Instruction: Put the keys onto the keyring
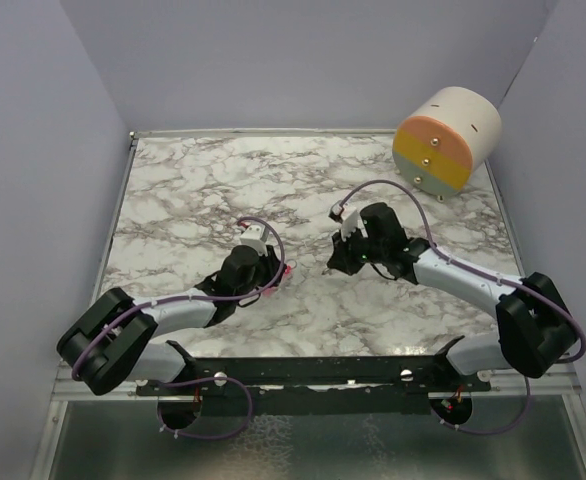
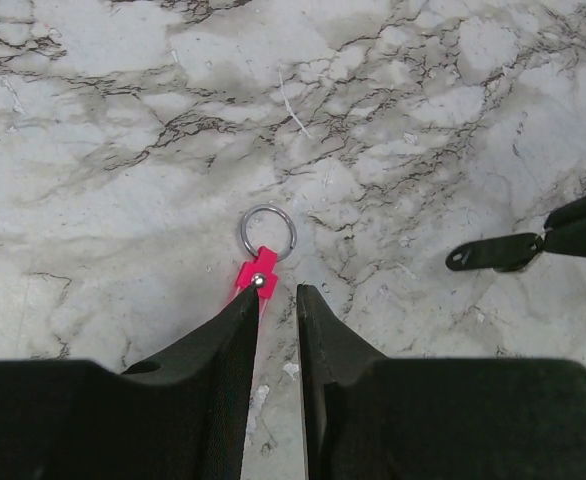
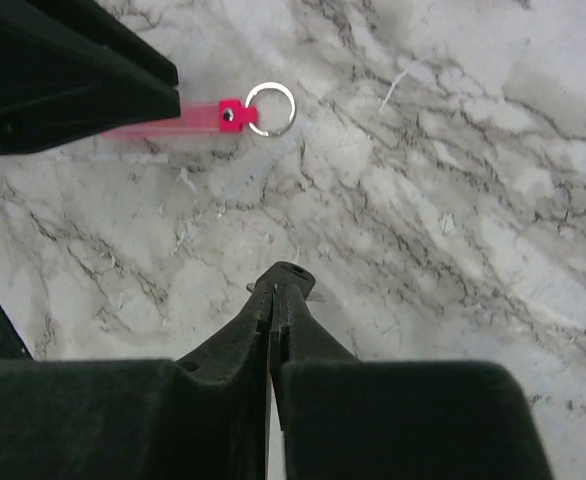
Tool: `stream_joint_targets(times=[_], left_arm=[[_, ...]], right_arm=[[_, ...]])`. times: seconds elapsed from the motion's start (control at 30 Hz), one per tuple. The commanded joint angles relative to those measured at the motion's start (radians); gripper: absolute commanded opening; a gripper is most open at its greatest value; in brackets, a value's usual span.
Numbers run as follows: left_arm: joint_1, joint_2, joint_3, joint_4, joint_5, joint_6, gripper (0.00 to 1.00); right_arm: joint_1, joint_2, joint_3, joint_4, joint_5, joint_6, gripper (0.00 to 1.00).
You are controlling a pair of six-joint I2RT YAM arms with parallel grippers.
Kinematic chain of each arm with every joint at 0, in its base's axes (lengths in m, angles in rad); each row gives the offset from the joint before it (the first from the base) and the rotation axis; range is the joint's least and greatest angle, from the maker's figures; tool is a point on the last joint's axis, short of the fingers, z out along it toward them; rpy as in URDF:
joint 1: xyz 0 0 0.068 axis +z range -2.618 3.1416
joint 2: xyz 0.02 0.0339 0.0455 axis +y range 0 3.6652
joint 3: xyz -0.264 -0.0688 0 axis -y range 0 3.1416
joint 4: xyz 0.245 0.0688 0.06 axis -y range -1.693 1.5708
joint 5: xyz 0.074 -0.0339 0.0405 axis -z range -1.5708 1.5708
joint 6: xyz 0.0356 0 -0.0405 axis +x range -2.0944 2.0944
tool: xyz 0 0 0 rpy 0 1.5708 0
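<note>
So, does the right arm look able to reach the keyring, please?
Probably yes: the keyring lies on the marble by the left pincer, and only open marble separates it from the key in the right pincer.

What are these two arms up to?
The left gripper is part open at the pink keyring, which lies on the marble table, not yet pinched. The right gripper is shut on a small dark key and faces the ring, apart from it. The key is not on the ring yet.
</note>
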Motion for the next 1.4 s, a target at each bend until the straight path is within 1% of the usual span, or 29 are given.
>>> stream_joint_targets(times=[0.0,0.17,0.57,0.87,1.1,1.37], left_arm=[[-0.008,0.019,-0.003,0.023,-0.035,0.017,0.24],[-0.014,0.035,-0.001,0.023,-0.048,0.016,0.24],[-0.022,0.073,-0.008,0.024,-0.082,0.020,0.24],[-0.024,0.073,-0.020,0.037,-0.076,0.019,0.24],[-0.024,0.079,-0.033,0.057,-0.063,0.012,0.24],[-0.025,0.103,-0.037,0.081,-0.060,0.010,0.24]], right_arm=[[0.027,-0.067,-0.044,-0.095,0.070,0.030,0.01],[0.050,-0.069,-0.066,-0.108,0.085,0.036,0.01],[0.080,0.051,-0.039,-0.007,0.086,0.045,0.01],[0.089,0.078,-0.021,0.047,0.092,0.051,0.01],[0.092,0.096,-0.037,0.140,0.085,0.069,0.01],[0.095,0.137,-0.071,0.289,0.071,0.080,0.01]])
